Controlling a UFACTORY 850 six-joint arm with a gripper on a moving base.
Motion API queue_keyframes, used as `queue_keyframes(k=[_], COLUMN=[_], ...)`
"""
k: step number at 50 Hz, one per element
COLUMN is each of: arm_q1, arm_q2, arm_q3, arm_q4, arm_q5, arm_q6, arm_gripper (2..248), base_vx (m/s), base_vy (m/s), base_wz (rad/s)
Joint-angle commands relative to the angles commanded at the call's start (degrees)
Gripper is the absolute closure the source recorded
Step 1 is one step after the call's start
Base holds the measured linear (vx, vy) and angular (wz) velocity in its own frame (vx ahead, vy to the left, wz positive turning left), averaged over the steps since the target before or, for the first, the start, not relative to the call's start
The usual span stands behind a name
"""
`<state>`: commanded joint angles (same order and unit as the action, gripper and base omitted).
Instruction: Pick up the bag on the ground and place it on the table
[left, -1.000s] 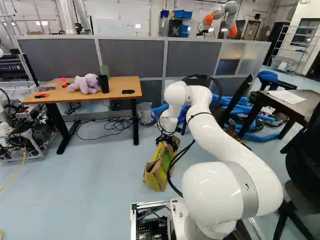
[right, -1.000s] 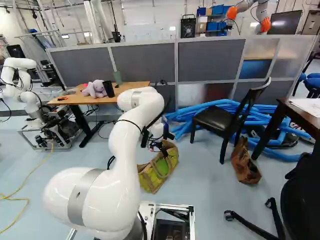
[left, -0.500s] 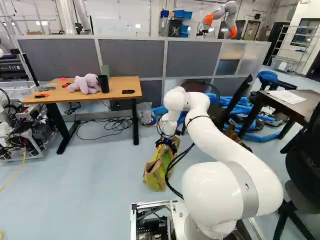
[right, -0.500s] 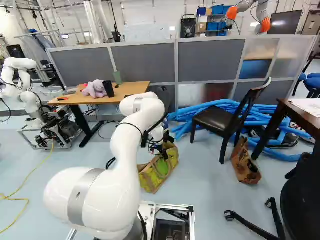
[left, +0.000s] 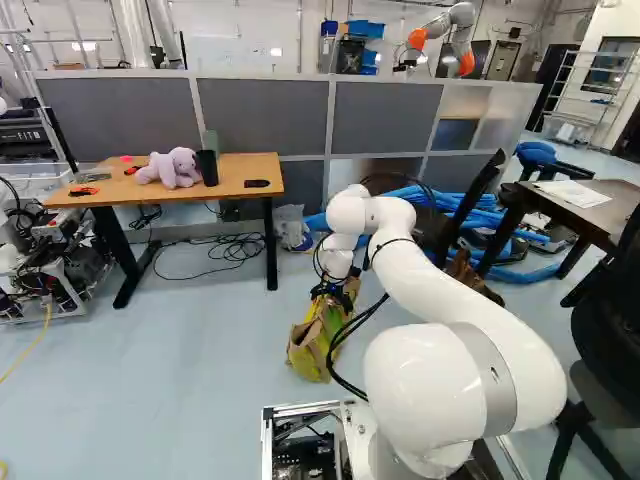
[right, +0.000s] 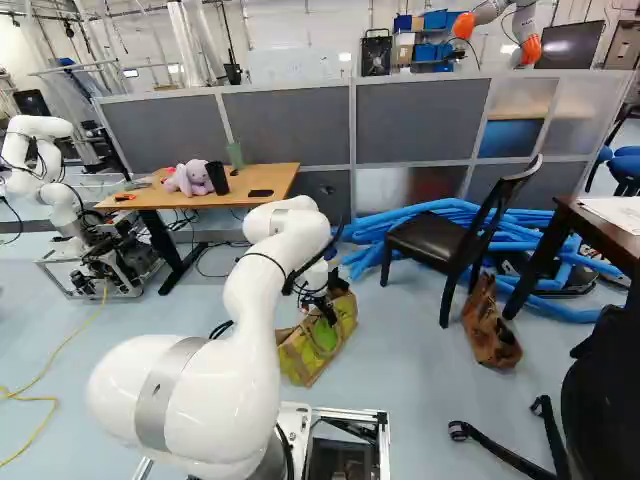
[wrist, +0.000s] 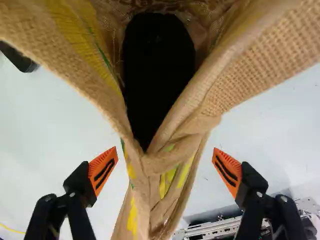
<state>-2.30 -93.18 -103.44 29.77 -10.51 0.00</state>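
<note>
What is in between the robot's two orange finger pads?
A folded part of the bag. The wrist view shows pale floor on both sides of it, before either pad.

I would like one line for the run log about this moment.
end effector: open | bag: on floor, one end between fingers, ungripped | lift: not yet done | next, probably: close on bag

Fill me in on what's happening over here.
A white robot arm reaches down to a tan, yellow and green bag on the floor. Its hand is open, a finger on either side of the bag's bunched cloth, with no grip yet. The bag is not yet on the table holding the purple plush toy.
</note>
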Motion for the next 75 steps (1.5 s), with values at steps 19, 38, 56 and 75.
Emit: queue_keyframes(k=[19, 38, 56, 75], arm_q1=[0.0, -0.01, -0.01, -0.01], arm_q2=[-4.31, -7.44, -7.53, -5.81], arm_q3=[-4.44, -7.77, -7.88, -6.03], arm_q4=[0.0, 0.0, 0.0, 0.0], arm_q5=[0.0, 0.0, 0.0, 0.0], arm_q6=[0.0, 0.0, 0.0, 0.0], arm_gripper=[3, 35, 148, 229], base_vx=[0.0, 0.0, 0.0, 0.0], base_vy=[0.0, 0.0, 0.0, 0.0], base_wz=[0.0, 0.0, 0.0, 0.0])
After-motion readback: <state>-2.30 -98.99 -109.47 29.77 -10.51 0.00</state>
